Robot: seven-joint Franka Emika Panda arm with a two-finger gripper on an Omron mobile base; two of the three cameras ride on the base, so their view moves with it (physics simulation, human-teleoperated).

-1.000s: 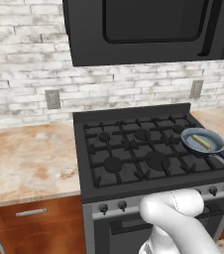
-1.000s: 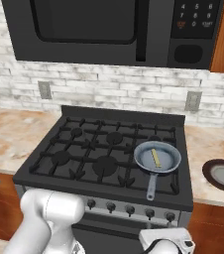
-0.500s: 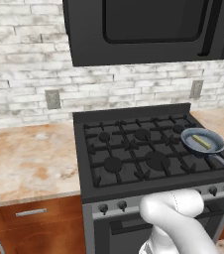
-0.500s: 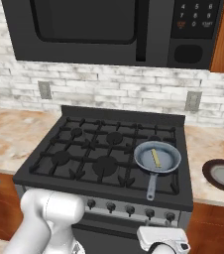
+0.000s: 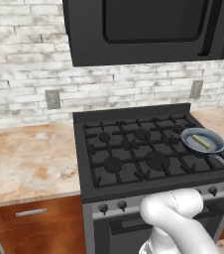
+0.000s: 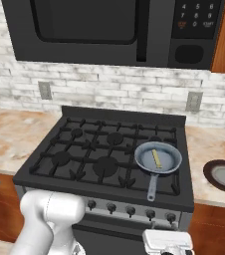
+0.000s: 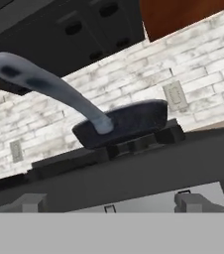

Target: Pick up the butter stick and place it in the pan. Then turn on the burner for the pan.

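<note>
1. Right base view: the butter stick [image 6: 156,159] lies inside the pan [image 6: 158,158] on the stove's front-right burner, its long axis running front to back.
2. Hand view: the pan [image 7: 129,121] appears from below, handle [image 7: 44,85] reaching toward the camera.
3. Whether the gripper [image 6: 167,243] fingers are parted, I cannot tell.

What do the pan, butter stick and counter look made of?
Pan: looks like metal, smooth blue-grey inside with a soft sheen; straight grey handle, material unclear. Butter stick: matte pale yellow bar, reads as butter; a render, so only colour tells. Counter: polished stone look, mottled beige and orange veining.
</note>
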